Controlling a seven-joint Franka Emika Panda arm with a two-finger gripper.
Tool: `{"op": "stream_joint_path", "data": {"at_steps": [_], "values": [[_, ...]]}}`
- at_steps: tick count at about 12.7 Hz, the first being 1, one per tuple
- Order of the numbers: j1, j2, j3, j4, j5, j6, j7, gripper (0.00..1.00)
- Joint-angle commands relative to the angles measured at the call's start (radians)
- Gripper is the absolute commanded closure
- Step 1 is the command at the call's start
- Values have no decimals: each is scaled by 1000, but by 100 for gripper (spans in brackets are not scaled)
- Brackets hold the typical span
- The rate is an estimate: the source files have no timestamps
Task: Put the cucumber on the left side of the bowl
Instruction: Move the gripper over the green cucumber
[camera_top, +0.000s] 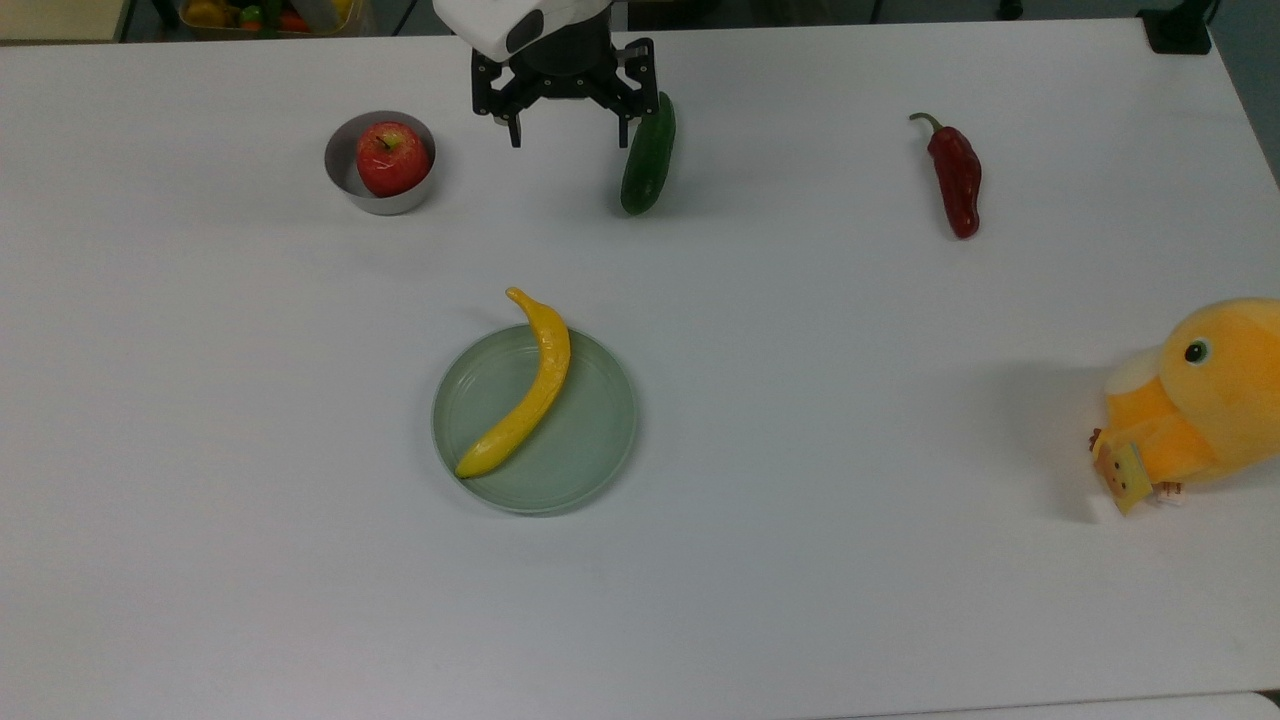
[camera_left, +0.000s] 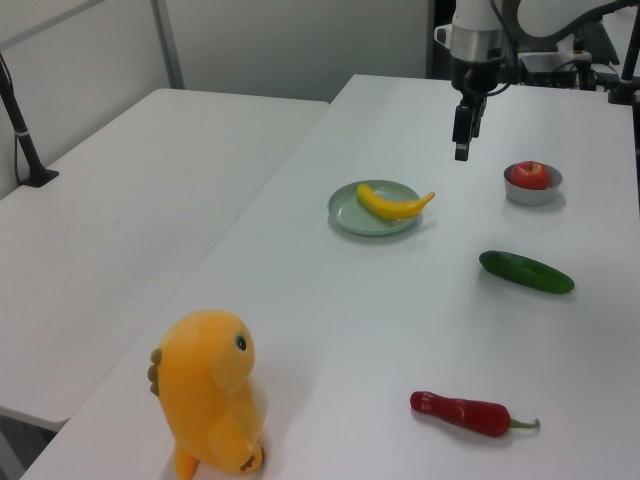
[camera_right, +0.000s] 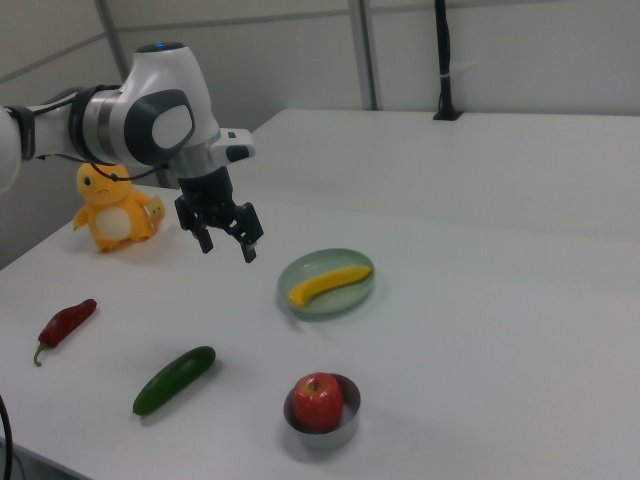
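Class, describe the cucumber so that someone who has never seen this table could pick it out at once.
Start at the white table and find the pale green plate holding a banana. In the top view, the cucumber lies beyond the plate, between the metal bowl with an apple and the red chili pepper. It is the only dark green, straight, glossy thing there.

My end effector (camera_top: 570, 128) is black below a white wrist. The bench (camera_top: 800, 560) is plain white. The cucumber (camera_top: 649, 155) is dark glossy green, the bowl (camera_top: 381, 163) silver-grey, its apple (camera_top: 392, 158) red, the banana (camera_top: 525, 385) yellow on a pale green plate (camera_top: 590, 450), the chili pepper (camera_top: 956, 178) dark red, the plush toy (camera_top: 1200, 400) orange-yellow.
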Motion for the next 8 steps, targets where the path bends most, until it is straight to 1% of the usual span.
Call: {"op": "stream_joint_path", "data": {"at_steps": [1,8], "values": [[8,-20,-7,-18,2,5,-16,0],[5,-23,-7,-18,8,5,-12,0]]}}
